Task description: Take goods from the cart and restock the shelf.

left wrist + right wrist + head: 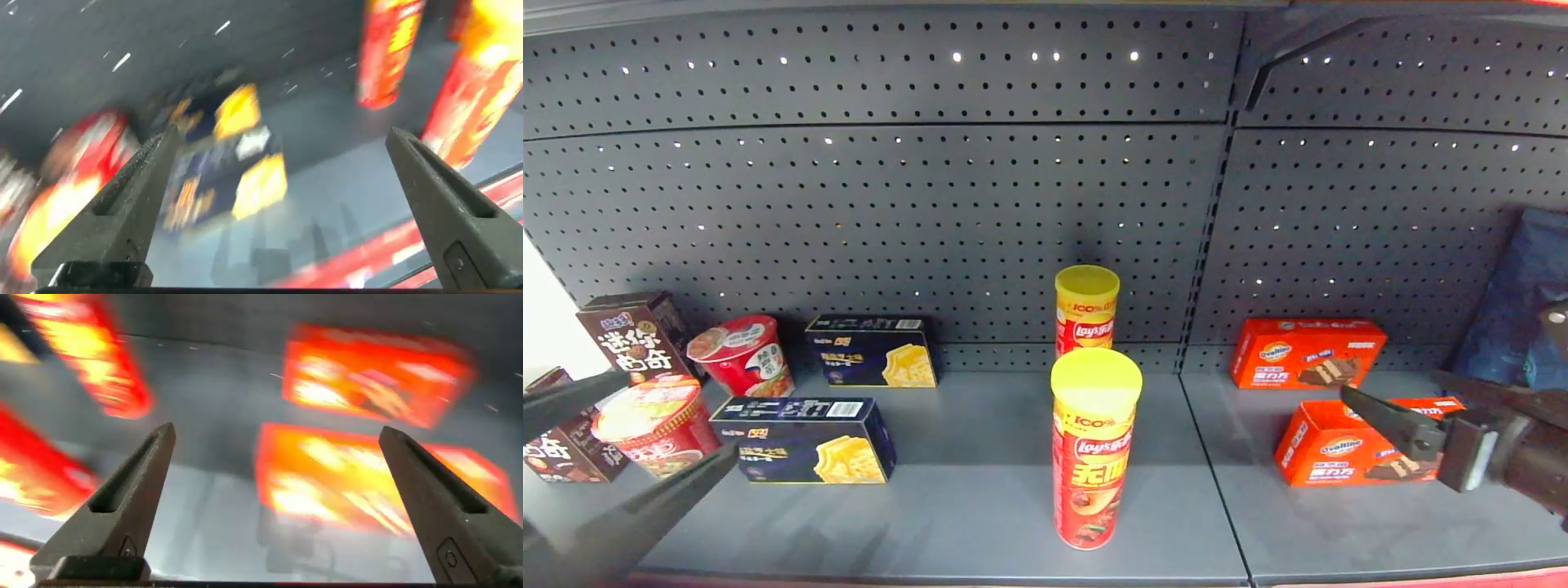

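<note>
The left end effector [283, 137] and right end effector [278, 431], tapered matte black, gape wide and empty at the smooth grey metal shelf [980, 498] bearing a glossy red cylindrical tube [1092, 465].

The head view looks down from high up in front of the shelf [980, 490], farther back; the left wrist view peeks past the left gripper [282, 135], close to the blue boxes [204, 188]; the right wrist view peeks past the right gripper [276, 429], close to the orange boxes [376, 363]; the head view shows these boxes too; both wrist views catch the chip cans [388, 49].
</note>
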{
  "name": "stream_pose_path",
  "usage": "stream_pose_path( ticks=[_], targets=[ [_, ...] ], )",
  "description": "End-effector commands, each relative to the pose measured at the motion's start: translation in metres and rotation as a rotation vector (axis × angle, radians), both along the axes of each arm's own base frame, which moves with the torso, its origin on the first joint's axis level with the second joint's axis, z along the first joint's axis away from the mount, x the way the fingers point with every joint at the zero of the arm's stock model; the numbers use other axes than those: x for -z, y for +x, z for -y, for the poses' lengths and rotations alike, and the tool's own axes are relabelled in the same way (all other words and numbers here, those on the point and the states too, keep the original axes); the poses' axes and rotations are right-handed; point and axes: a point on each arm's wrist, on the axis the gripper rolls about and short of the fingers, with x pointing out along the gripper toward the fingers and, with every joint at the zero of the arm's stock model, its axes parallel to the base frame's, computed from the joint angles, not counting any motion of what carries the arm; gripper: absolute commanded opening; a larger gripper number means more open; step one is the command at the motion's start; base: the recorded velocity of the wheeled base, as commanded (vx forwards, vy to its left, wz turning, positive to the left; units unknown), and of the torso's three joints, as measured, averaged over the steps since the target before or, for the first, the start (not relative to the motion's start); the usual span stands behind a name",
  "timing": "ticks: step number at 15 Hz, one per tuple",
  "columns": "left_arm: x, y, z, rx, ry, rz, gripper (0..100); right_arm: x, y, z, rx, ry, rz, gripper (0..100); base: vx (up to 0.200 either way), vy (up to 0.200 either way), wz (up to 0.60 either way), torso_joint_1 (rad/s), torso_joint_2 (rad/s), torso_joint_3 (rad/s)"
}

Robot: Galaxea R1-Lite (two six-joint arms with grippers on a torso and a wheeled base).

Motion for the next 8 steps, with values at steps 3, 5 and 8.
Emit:
stream_pose_path(
  ticks=[3,5,8],
  targets=[
    [0.045,-0.095,-0.009,-0.193,-0.019,0.047,100,0.022,-0.081,0.050,0.251,0.004,0.060,100,0.000,0.000,0.00,0.000,0.00,0.000],
    [0.069,-0.122,-0.009,-0.246,-0.012,0.036,100,0.033,-0.109,0.056,0.286,-0.009,0.056,100,0.000,0.000,0.00,0.000,0.00,0.000],
    [0.085,-0.130,-0.009,-0.308,0.031,0.010,100,0.073,-0.139,0.061,0.303,-0.032,0.072,100,0.000,0.000,0.00,0.000,0.00,0.000]
  ],
)
